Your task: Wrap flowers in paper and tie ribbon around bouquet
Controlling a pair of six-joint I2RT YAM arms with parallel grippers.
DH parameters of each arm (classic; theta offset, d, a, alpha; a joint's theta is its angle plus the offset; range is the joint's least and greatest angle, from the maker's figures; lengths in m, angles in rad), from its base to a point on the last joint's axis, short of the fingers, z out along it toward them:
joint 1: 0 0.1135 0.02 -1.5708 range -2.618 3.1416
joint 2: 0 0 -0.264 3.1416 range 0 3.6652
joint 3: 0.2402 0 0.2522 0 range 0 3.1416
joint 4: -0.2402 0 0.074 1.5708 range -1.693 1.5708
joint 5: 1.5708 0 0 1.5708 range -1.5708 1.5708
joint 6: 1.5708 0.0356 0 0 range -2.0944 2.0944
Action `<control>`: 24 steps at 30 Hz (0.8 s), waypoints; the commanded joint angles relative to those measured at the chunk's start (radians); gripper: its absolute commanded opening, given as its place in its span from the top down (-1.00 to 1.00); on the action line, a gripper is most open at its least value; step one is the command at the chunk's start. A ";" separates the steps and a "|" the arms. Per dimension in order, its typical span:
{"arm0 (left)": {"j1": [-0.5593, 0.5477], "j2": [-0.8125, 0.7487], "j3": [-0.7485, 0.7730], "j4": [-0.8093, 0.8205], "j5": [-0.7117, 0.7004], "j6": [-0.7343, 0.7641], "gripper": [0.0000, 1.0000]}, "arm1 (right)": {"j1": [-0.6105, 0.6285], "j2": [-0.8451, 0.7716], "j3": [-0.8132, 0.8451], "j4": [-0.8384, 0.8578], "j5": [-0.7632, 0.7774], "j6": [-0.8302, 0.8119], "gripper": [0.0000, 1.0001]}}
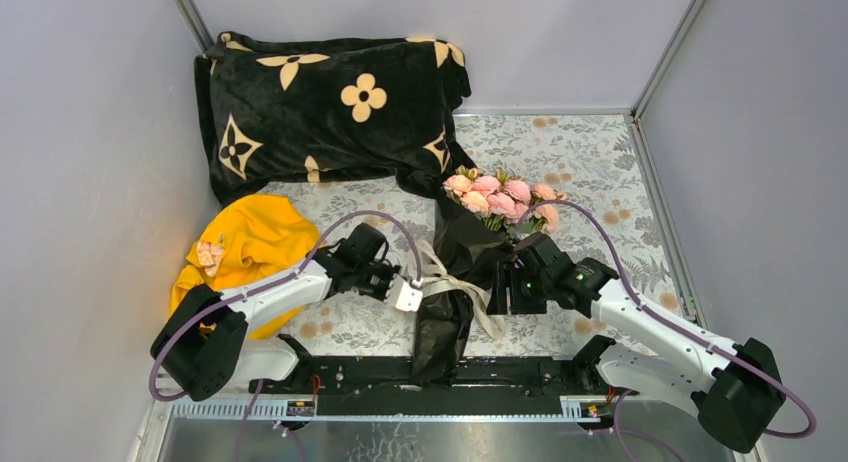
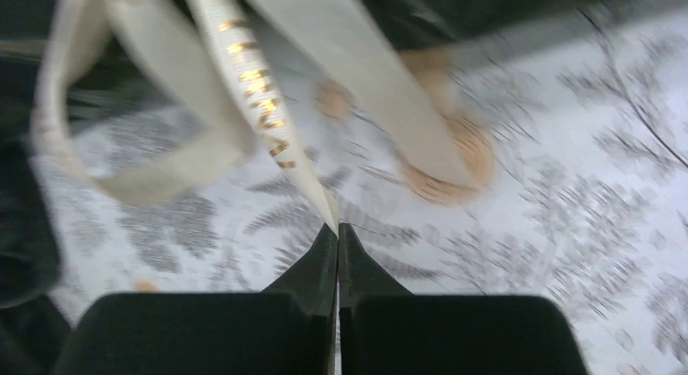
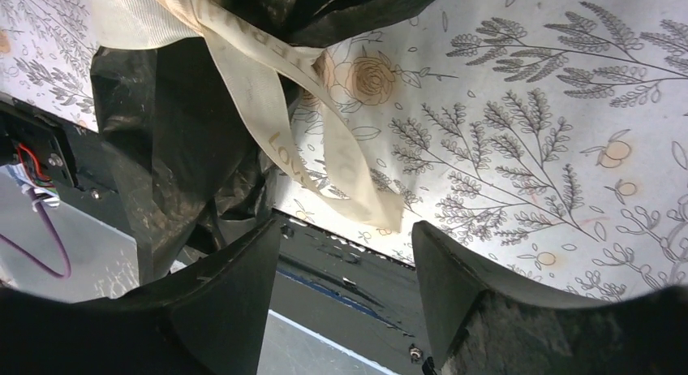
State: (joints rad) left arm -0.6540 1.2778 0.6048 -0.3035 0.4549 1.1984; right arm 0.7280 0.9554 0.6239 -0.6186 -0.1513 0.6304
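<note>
The bouquet lies on the table with its pink flowers (image 1: 497,196) at the far end. Its crinkled black paper (image 1: 452,312) tapers toward the near edge. The cream ribbon (image 1: 447,280) crosses the cone's middle in loops, with tails trailing right. My left gripper (image 1: 408,295) is just left of the cone. In the left wrist view the left gripper (image 2: 337,229) is shut on the tip of a gold-lettered ribbon (image 2: 243,75) strand. My right gripper (image 1: 508,300) hovers right of the cone. It (image 3: 347,227) stands open and empty, with a ribbon (image 3: 268,107) tail and the paper (image 3: 178,148) ahead of it.
A black plush blanket (image 1: 330,102) with tan flower marks fills the back left. A yellow cloth (image 1: 250,242) lies at the left beside the left arm. A floral tablecloth (image 1: 590,152) covers the table. A black rail (image 1: 520,367) runs along the near edge.
</note>
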 commanded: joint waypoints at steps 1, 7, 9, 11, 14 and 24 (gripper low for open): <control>0.010 -0.026 -0.049 -0.289 -0.065 0.266 1.00 | 0.009 0.021 -0.013 0.068 -0.065 -0.021 -0.41; -0.010 -0.063 -0.107 -0.441 -0.156 0.472 1.00 | 0.008 0.033 -0.045 0.148 -0.090 -0.015 -0.44; -0.023 -0.063 -0.119 -0.448 -0.176 0.483 1.00 | 0.008 0.045 -0.053 0.172 -0.095 -0.014 -0.44; -0.031 -0.054 -0.118 -0.447 -0.176 0.479 1.00 | 0.010 0.058 -0.059 0.193 -0.098 -0.013 -0.44; -0.042 -0.034 -0.102 -0.446 -0.158 0.463 1.00 | 0.009 0.072 -0.067 0.230 -0.110 -0.007 -0.45; -0.232 -0.060 -0.034 -0.426 0.023 0.214 1.00 | 0.009 0.103 -0.048 0.268 -0.094 -0.015 -0.43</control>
State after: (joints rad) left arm -0.7948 1.2125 0.5438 -0.6559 0.3573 1.5761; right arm 0.7280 1.0542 0.5575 -0.3916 -0.2493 0.6254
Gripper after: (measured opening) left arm 0.006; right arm 0.720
